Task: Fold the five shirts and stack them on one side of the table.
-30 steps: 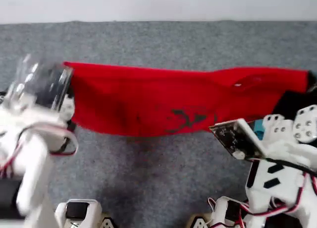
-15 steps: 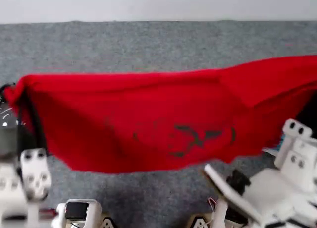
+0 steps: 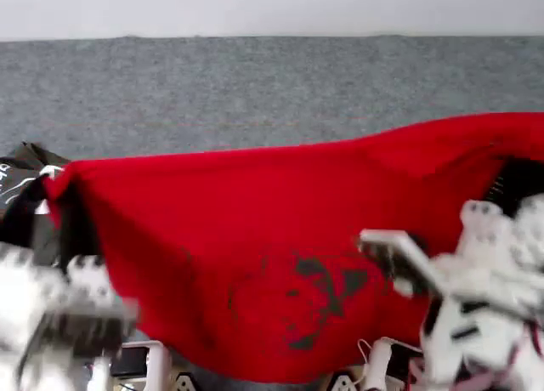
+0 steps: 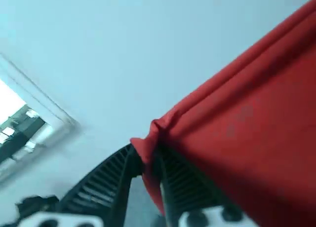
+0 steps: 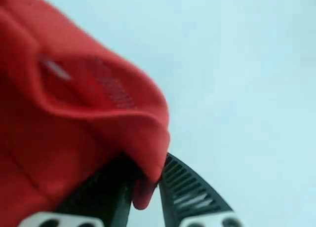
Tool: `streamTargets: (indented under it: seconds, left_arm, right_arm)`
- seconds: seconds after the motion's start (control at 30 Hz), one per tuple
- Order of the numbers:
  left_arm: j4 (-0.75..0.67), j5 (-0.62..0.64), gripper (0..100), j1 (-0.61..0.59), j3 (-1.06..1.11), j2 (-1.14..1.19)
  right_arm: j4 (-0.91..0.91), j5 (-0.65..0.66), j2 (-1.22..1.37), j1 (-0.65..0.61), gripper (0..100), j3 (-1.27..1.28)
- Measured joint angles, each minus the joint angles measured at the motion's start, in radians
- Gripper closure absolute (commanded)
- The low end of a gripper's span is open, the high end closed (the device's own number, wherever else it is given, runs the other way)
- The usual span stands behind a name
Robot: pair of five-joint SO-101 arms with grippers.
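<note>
Red shirt point(image 3: 280, 238) hangs spread btw both arms, above grey counter point(image 3: 255, 85). L jaws pinch one shirt corner, R jaws pinch other. Dark garment point(image 3: 19, 163) lies near L arm.

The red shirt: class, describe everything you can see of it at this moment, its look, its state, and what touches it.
The red shirt is soft-looking cloth with a dark printed design on its front. It is stretched wide between the two arms above the grey table, hanging like a sheet, with its lower edge sagging toward the arm bases. The left gripper is shut on one bunched upper corner, and the right gripper is shut on the other, which is folded over.
</note>
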Motion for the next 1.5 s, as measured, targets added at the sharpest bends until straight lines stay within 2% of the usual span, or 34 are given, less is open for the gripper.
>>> streamTargets:
  seconds: [0.13, 0.33, 0.53, 0.67, 0.93, 1.3, 1.5]
  left_arm:
    - [-0.16, 0.02, 98, 0.0, 0.276, 0.003]
    - [-0.582, 0.029, 98, 0.0, 0.683, 0.015]
    - [-0.979, -0.152, 98, 0.0, 1.01, 0.017]
    - [-1.123, -0.201, 98, 0.0, 1.1, 0.021]
    - [-1.27, -0.209, 98, 0.003, 1.034, 0.264]
    - [-1.298, -0.209, 98, 0.005, 0.531, 0.887]
    - [-1.297, -0.209, 98, 0.008, 0.313, 1.08]
  right_arm:
    - [-0.051, 0.031, 0.008, -0.092, 98.9, 0.232]
    - [-0.347, 0.052, 0.021, -0.176, 98.9, 0.537]
    - [-0.703, 0.117, 0.178, -0.212, 98.9, 0.674]
    - [-0.91, 0.126, 0.37, -0.213, 98.9, 0.657]
    - [-1.037, 0.153, 0.752, -0.215, 98.9, 0.391]
    - [-1.04, 0.153, 1.037, -0.215, 98.9, 0.172]
    - [-1.04, 0.153, 1.096, -0.215, 98.9, 0.12]
